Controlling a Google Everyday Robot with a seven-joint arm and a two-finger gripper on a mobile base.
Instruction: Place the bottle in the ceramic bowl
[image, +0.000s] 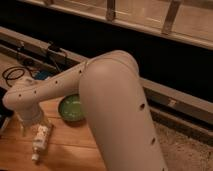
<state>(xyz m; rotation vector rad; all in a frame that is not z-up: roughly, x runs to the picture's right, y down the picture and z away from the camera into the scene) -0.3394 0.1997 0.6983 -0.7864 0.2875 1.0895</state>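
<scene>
Wooden worktop (75, 150) fills the lower left of the view. Behind it are a dark wall panel and a pale metal rail (170, 97) running diagonally. Black cables (14, 75) are looped at the far left.

The large white robot arm (115, 110) dominates the centre, with its forearm reaching down and left over the worktop.

The claw (34, 127) hangs below the wrist, directly over the upper end of the small slim white plastic bottle (41, 141). The claw is part open, but whether it is in contact with the bottle cannot be told.

The bottle lies on its side on the worktop, cap end towards the camera. It is outside and just left of the small round glossy green ceramic bowl (72, 109).

The bowl sits upright on the worktop, its right edge hidden by the arm. Nothing is visible inside it.
</scene>
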